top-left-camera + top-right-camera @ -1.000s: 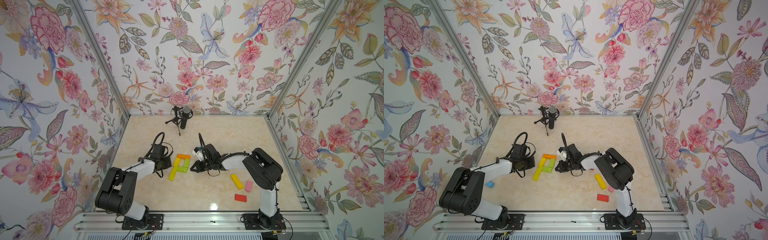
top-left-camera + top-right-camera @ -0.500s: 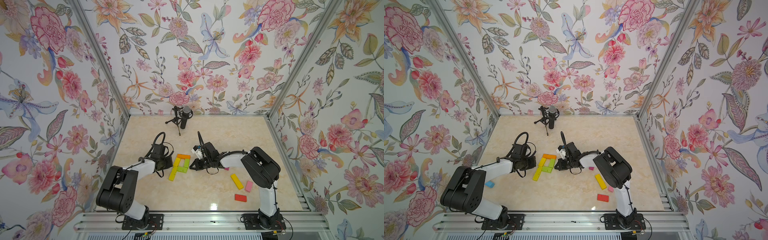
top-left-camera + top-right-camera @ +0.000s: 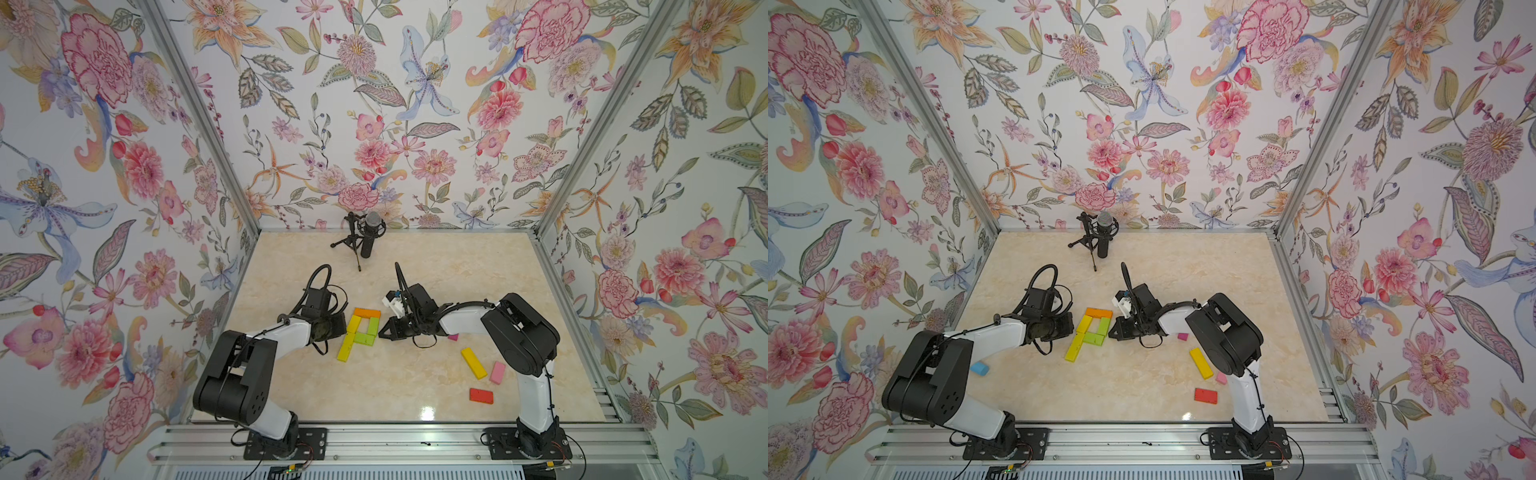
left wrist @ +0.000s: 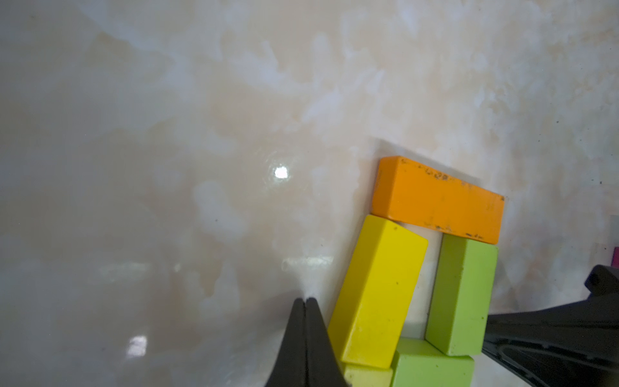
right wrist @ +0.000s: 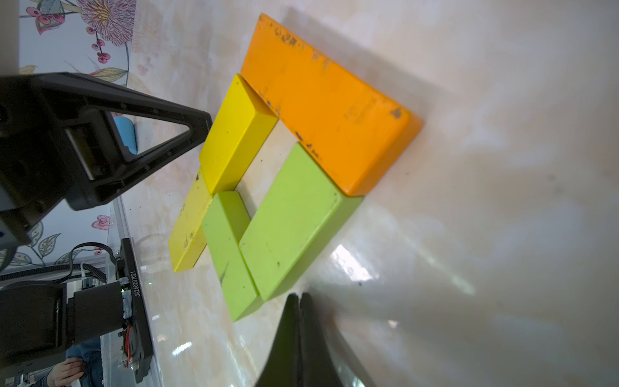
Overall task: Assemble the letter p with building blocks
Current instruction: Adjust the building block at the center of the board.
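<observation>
Centre of the marble table (image 3: 415, 386), both top views: block P (image 3: 352, 334) lies flat, head toward 12 o'clock, foot toward 7. Stem first: upper yellow bar (image 3: 354, 323) plus lower yellow bar (image 3: 344, 352), end to end, long axis leaning approx 1-to-7 o'clock. Orange bar (image 3: 367, 312) caps it, long axis 9-to-3, touching the upper yellow bar's end and the lime upright (image 3: 372, 326). Lime upright runs 12-to-6 on the bowl's 3 o'clock side. Lime crossbar (image 3: 365, 338) shuts the bowl underneath, axis 9-to-3, butted vs the stem. Sliver of bare table shows inside the bowl.

L gripper (image 4: 305, 301) at the P's 9 o'clock: jaws pressed together, nothing betw. them, tip just beside the upper yellow bar; contact or not, can't tell. R gripper (image 5: 299, 296) at the P's 3-to-4 o'clock: jaws likewise closed, empty, tip just beside the corner where the two lime pieces meet.

Spares, well apart from the P at 4 o'clock: spare yellow bar (image 3: 473, 363), long axis 11-to-5. Pink block (image 3: 497, 372) just beside it. Red block (image 3: 481, 395) nearer 6, axis 9-to-3. Magenta block (image 3: 453, 337) peeks from under the R arm. Blue block (image 3: 979, 368) by the L arm, 8 o'clock of the P. Mic on tripod (image 3: 371, 232) at 12.
</observation>
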`<state>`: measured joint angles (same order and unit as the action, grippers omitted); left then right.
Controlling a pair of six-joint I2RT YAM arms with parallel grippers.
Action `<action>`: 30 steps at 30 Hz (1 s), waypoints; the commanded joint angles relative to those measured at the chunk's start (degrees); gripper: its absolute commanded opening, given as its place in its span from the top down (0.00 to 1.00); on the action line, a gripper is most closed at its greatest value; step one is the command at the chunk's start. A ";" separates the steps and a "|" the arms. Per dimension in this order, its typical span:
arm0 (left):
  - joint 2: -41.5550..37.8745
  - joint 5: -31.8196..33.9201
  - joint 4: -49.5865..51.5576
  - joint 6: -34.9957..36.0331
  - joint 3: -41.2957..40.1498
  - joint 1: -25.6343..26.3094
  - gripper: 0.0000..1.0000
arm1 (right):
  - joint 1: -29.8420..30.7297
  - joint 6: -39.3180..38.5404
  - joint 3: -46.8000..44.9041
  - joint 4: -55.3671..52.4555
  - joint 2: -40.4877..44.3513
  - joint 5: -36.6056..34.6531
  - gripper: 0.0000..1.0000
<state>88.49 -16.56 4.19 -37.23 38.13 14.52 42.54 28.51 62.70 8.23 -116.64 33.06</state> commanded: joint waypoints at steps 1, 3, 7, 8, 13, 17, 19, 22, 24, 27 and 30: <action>0.69 -0.73 -0.59 1.46 0.76 -0.30 1.00 | 0.16 -0.30 0.63 -2.39 -2.32 -0.71 1.00; 0.63 -1.01 -0.67 1.45 0.62 -0.32 1.00 | 0.21 -0.26 0.82 -2.43 -2.43 -0.70 1.00; 0.64 -0.82 -0.49 1.68 0.59 -0.27 1.00 | 0.34 -0.21 0.97 -2.36 -2.53 -0.61 1.00; 0.63 -0.97 -0.45 1.72 0.64 -0.21 1.00 | 0.34 -0.15 1.02 -2.35 -2.59 -0.63 1.00; 0.63 -1.09 -0.32 1.90 0.73 -0.30 1.00 | 0.43 -0.08 1.20 -2.44 -2.78 -0.54 1.00; 0.63 -1.19 -0.23 2.12 0.95 -0.38 1.00 | 0.47 -0.04 1.36 -2.47 -2.89 -0.36 1.00; 0.65 -1.26 -0.19 2.16 0.90 -0.34 1.00 | 0.55 -0.02 1.37 -2.46 -2.95 -0.35 1.00; 0.63 -1.26 -0.14 2.12 0.90 -0.30 1.00 | 0.69 0.00 1.63 -2.38 -3.13 -0.27 1.00; 0.63 -1.28 -0.14 2.21 1.02 -0.25 1.00 | 0.74 0.08 1.70 -2.49 -3.20 -0.31 1.00; 0.68 -1.50 -0.32 2.25 0.95 -0.28 1.00 | 0.73 0.09 1.64 -2.47 -3.24 -0.28 1.00; 2.55 -1.54 -0.40 2.25 0.98 -0.24 1.00 | 0.77 0.12 1.62 -2.49 -3.33 -0.27 1.00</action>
<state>89.43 -17.85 3.64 -36.45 38.46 14.52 42.76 28.53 64.12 8.38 -117.86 34.00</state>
